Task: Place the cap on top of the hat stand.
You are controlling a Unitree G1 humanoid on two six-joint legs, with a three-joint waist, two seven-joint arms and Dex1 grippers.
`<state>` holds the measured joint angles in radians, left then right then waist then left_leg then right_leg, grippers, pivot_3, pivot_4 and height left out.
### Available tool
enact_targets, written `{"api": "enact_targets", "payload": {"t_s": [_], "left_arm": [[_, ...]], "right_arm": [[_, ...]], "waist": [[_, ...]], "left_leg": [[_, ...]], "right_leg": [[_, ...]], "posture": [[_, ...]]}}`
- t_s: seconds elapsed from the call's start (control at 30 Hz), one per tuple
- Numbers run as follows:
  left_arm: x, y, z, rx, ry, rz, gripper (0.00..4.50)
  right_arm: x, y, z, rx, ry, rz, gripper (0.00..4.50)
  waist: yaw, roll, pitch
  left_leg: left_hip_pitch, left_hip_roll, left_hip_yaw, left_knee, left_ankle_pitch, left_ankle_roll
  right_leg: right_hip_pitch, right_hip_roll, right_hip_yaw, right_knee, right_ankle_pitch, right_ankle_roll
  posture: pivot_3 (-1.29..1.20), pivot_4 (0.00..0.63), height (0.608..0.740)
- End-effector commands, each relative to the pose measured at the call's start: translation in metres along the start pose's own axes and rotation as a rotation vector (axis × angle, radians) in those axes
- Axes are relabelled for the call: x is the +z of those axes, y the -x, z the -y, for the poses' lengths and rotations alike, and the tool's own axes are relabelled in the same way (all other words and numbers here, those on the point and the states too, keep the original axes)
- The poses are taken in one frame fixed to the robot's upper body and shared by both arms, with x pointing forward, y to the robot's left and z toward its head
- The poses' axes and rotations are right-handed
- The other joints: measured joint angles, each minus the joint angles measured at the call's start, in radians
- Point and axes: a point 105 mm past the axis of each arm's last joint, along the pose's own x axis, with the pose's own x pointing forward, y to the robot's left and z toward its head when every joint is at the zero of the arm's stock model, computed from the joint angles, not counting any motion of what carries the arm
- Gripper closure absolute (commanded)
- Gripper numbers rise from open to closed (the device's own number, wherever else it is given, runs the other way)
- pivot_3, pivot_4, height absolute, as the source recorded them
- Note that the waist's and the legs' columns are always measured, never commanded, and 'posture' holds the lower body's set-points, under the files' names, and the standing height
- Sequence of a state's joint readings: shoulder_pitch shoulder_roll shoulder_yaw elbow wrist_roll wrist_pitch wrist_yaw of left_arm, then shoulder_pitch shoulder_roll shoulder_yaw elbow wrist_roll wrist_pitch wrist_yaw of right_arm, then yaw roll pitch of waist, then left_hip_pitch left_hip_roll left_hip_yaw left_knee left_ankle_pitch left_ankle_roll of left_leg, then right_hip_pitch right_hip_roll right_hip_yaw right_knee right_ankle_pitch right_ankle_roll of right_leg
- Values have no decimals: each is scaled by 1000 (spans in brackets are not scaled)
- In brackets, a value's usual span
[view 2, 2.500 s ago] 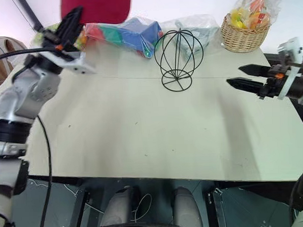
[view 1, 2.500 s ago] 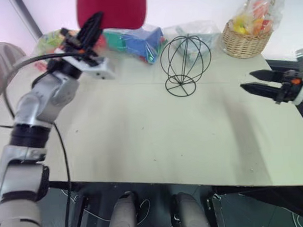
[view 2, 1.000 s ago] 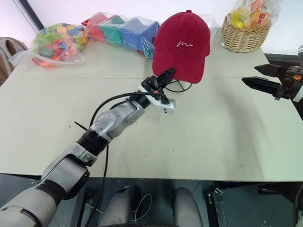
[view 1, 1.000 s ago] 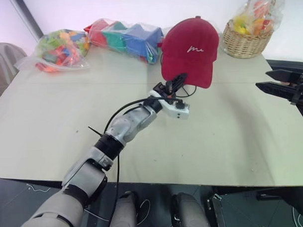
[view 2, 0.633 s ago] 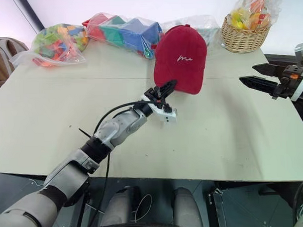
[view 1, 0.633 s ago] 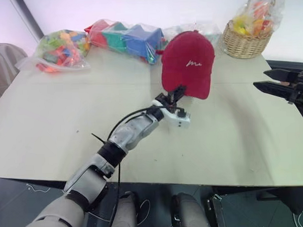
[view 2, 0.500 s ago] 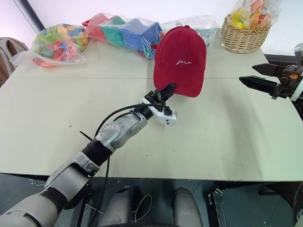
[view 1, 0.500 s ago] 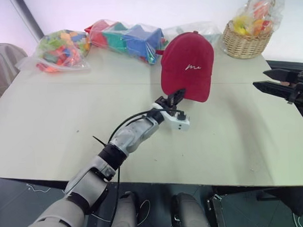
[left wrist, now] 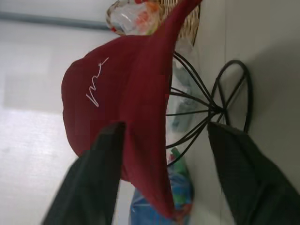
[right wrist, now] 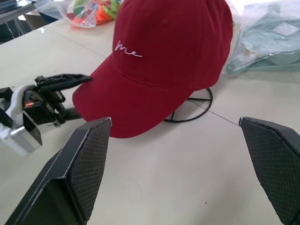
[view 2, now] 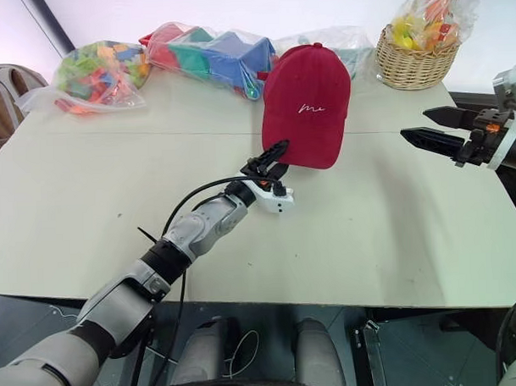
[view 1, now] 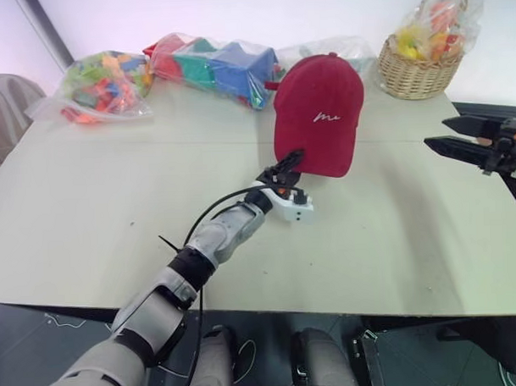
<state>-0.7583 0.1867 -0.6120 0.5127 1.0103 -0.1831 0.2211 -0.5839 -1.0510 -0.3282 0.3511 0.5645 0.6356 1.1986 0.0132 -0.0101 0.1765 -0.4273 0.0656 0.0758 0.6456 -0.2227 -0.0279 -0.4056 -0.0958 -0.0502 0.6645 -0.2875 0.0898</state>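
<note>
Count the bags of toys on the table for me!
2 toy bags: one at the far left corner, one beside it, just left of the cap. A third clear bag, behind the cap, holds something pale green, not clearly toys.

Dark red cap (view 1: 316, 115), white cursive embroidery

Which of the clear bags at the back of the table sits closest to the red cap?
The clear bag holding pale teal items, right behind the cap. The block-filled bag and small-toy bag lie farther left.
</note>
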Motion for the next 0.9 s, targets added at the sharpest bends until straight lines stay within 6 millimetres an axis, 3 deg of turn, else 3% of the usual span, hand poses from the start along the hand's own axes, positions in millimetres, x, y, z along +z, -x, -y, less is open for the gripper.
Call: {"api": "enact_targets", "payload": {"t_s": [0.03,0.33,0.47,0.67,0.8,0.9], "left_arm": [[4,-4,-12,58,18,9,38],[3,5,-14,80,44,10,38],[0,22,-34,144,73,31,38],[-9,54,-73,218,114,29,38],[-19,88,-83,155,293,3,38],[-52,125,-82,85,544,-170,38]], "right_arm": [[14,2,-5,7,41,37,0],[16,-1,-8,14,39,35,0],[14,-3,-9,19,33,28,0],[8,-7,-11,28,17,18,0],[3,-4,-8,21,1,4,0],[-5,5,2,-10,-13,-25,0]], "waist": [[1,0,0],[-1,0,0],[-2,0,0],[0,0,0],[-4,1,0],[-5,1,0]], "left_leg": [[0,0,0,0,0,0],[0,0,0,0,0,0],[0,0,0,0,0,0],[0,0,0,0,0,0],[0,1,0,0,0,0],[0,1,1,0,0,1]], "right_leg": [[0,0,0,0,0,0],[0,0,0,0,0,0],[0,0,0,0,0,0],[0,0,0,0,0,0],[0,0,1,0,0,0],[0,0,1,0,0,0]], "posture": [[0,150,740],[0,150,740],[0,150,740],[0,150,740],[0,150,740],[0,150,740]]}}
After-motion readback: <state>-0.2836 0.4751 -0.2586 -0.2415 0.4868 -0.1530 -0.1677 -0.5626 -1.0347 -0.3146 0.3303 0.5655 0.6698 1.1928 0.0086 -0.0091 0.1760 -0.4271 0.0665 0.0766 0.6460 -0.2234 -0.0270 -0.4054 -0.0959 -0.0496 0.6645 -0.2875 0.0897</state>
